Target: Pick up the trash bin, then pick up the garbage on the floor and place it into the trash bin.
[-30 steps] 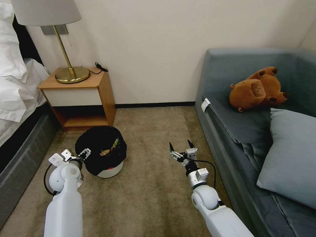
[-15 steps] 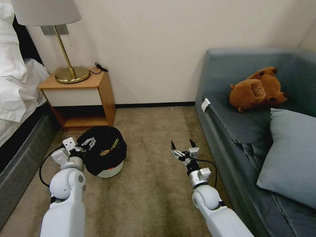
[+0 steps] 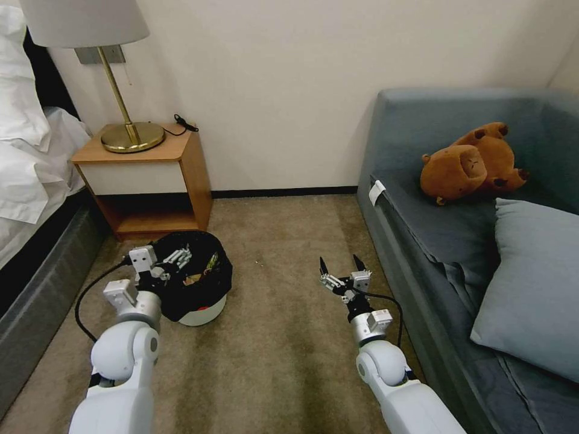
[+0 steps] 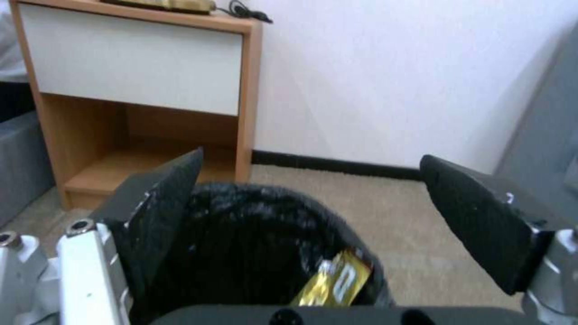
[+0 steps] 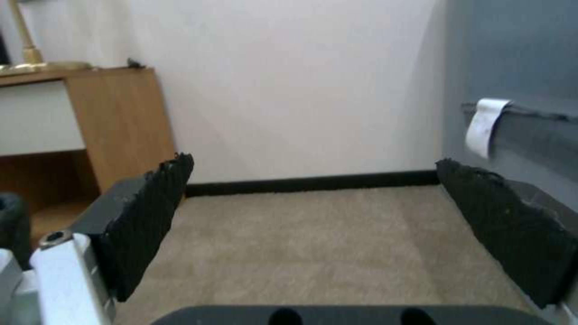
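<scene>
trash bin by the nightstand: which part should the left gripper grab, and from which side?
Probably the rim of the trash bin, on the side nearest the robot. The bin stands upright with its black bag draped over the edge, giving a thin lip for one finger inside and one outside. The left gripper hovers open over that edge, so come straight down. The smooth round white base offers little to pinch.

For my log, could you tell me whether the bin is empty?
Not empty: the trash bin holds a yellow wrapper against its black liner.

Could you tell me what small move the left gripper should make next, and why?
Probably lower and shut on the near rim: the left gripper hangs open over the bin, which stands on the carpet ungripped. The right gripper waits open.
</scene>
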Controlling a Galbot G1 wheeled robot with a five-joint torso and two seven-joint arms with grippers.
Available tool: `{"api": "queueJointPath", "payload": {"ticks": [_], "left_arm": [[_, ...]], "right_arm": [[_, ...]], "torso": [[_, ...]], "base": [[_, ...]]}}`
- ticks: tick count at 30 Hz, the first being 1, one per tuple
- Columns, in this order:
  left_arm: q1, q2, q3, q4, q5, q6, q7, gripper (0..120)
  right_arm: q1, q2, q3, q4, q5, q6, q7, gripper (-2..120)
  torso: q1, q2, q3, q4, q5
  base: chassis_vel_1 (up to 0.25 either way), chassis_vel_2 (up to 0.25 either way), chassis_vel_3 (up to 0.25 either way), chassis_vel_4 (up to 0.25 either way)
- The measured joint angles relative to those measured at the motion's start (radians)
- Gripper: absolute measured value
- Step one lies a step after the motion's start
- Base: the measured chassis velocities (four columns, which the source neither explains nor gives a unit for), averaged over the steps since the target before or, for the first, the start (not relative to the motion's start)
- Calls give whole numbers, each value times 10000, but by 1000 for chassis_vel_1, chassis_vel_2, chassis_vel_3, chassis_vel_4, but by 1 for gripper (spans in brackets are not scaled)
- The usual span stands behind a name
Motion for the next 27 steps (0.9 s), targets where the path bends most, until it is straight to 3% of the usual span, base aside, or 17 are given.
{"api": "queueJointPath", "payload": {"ticks": [5, 15, 27], "left_arm": [[479, 57, 218, 576, 418, -717, 502, 97], [743, 260, 703, 1042, 432, -1533, 590, 97], [703, 244, 759, 1180, 555, -1765, 579, 97]], "right_arm": [[301, -8, 124, -180, -193, -3, 152, 100], [386, 91, 221, -437, -371, -6, 172, 100], [396, 128, 306, -482, -448, 15, 148, 100]], "torso": [[0, 0, 0, 0, 0], [1, 0, 0, 0, 2], [1, 0, 0, 0, 2]], "base": [[0, 0, 0, 0], [0, 0, 0, 0], [0, 0, 0, 0]]}}
